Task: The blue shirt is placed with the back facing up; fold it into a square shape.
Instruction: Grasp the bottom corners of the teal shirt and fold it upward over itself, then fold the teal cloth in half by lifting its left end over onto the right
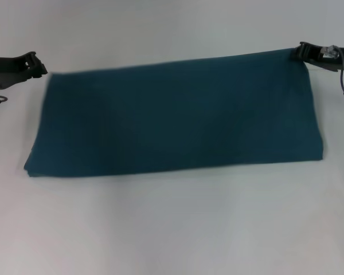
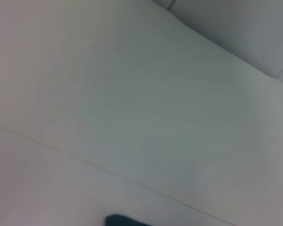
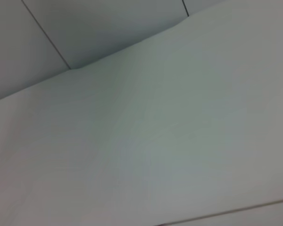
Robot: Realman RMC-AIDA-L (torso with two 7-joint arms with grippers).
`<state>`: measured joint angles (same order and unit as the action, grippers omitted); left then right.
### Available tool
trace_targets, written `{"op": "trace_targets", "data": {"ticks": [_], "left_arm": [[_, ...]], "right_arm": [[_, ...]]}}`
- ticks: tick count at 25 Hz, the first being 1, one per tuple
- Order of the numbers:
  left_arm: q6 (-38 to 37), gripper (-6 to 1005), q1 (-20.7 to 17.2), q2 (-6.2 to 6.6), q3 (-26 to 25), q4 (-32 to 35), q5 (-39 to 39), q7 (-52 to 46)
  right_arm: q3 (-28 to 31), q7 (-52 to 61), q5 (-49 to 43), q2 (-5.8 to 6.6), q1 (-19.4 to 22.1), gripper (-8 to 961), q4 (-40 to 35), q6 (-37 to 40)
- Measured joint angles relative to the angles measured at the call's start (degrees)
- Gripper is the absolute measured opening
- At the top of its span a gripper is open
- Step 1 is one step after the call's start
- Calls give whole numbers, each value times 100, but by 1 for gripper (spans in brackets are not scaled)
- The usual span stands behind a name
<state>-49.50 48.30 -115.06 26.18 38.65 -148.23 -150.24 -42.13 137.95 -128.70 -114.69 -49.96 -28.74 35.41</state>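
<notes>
Blue shirt (image 1: 178,120): lying as a wide folded band across the table (image 1: 172,229), handling as soft, light, limp cloth, best pinched at far corners; right gripper (image 1: 301,52) clamping the far right corner, left gripper (image 1: 37,66) hovering beside the far left corner, finger state impossible to tell.

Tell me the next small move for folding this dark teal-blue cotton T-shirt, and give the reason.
Probably open the left gripper at the far left corner of the dark teal-blue cotton T-shirt. The shirt already lies on the white table as a long folded band, the right gripper sits at its far right corner, and the left one hangs just off the cloth. With both corners free, the next fold could begin.
</notes>
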Motion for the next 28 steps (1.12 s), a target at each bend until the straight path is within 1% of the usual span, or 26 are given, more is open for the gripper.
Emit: {"op": "trace_targets", "data": {"ticks": [2,6,9,11,13,15,16,19,20,22,24,25,28], "left_arm": [[104,57,1,45,45,-117,-3,-155],[142,60,-3,47,46,-159,25,-183],[126,172,-46,14,47,-131,138,-185],[78,246,-111,7,56,-118,262,-170],[-42,475,-244,-3,61,-55,479,-110],[-331,476,-500,-9,54,67,919,76],[-454,476,-583,-8,46,90,1096,166],[-1058,477,-963,22,12,153,1921,576],[-1417,478,-1136,35,-6,175,2255,755],[-2090,479,-1403,41,-86,233,2648,953],[-2606,480,-1572,33,-235,272,2782,1010],[-2993,481,-1683,14,-390,273,2850,1035],[-3609,483,-1887,-33,-713,180,3007,1072]], "right_arm": [[-8,30,-62,59,-64,201,50,-1],[-9,41,-125,200,-210,219,238,-3],[-10,83,-139,296,-201,232,271,101],[6,223,-139,355,-90,241,253,277],[57,361,-51,434,115,316,170,648],[135,271,238,492,428,391,13,1231],[166,145,428,496,566,429,-52,1511],[371,-510,1360,499,1167,425,-251,2632],[460,-721,1697,495,1358,424,-278,2965],[597,-1045,2230,469,1692,422,-299,3485],[648,-1201,2540,445,1982,592,-303,3900],[654,-1241,2607,435,2102,613,-300,4067],[707,-1435,2688,384,2358,675,-245,4421]]}}
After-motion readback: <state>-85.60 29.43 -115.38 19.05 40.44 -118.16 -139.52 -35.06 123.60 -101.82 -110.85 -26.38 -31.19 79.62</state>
